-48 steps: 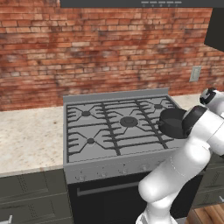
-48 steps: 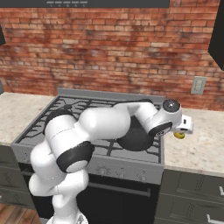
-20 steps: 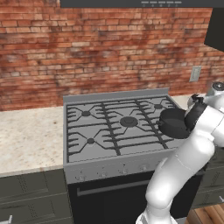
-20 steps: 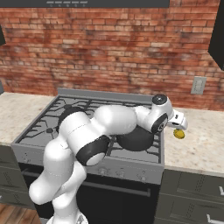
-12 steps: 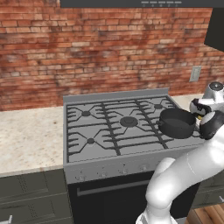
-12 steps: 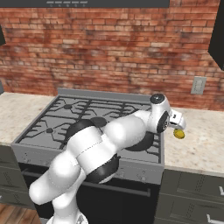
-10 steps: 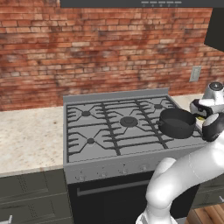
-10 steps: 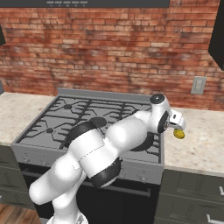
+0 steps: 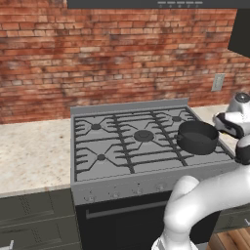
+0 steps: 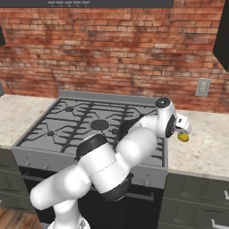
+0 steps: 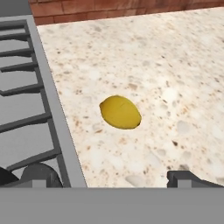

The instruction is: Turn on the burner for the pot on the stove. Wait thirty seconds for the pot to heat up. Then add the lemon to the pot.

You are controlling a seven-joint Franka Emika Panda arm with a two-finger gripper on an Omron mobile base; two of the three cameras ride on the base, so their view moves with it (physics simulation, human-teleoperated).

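- Stove (image 9: 132,141): you had a grey steel gas range against the brick wall (image 9: 97,58), with dark grates, round burners, a row of small knobs along the front edge and a black oven door below. Its right edge and grates ran down the left side of your hand view (image 11: 26,96).
- Pot (image 9: 197,136): short, wide and dark, it sat on the grate at the right side of the stove, toward the front. In your right base view the arm covered most of it.
- Lemon (image 11: 120,112): small, yellow and oval, it lay on the speckled table (image 11: 166,70) just right of the stove's edge, apart from the steel rim. In your right base view it showed as a yellow spot (image 10: 183,137) directly under the arm's hand.
- Pincer (image 11: 113,177): its two dark fingertips (image 11: 41,175) stood wide apart at the bottom of your hand view, one over the stove's edge and one over the table, with nothing between them. The lemon sat ahead of the gap, untouched.
- Arm: your white arm reached across the right part of the stove, with its hand (image 10: 179,125) out over the table beside the range.
- Table, left section (image 9: 29,156): a speckled stone top also ran left of the stove.
- Fittings: you had an outlet plate (image 10: 203,87) on the wall right of the stove, and dark cabinet fronts (image 10: 197,201) under the table.
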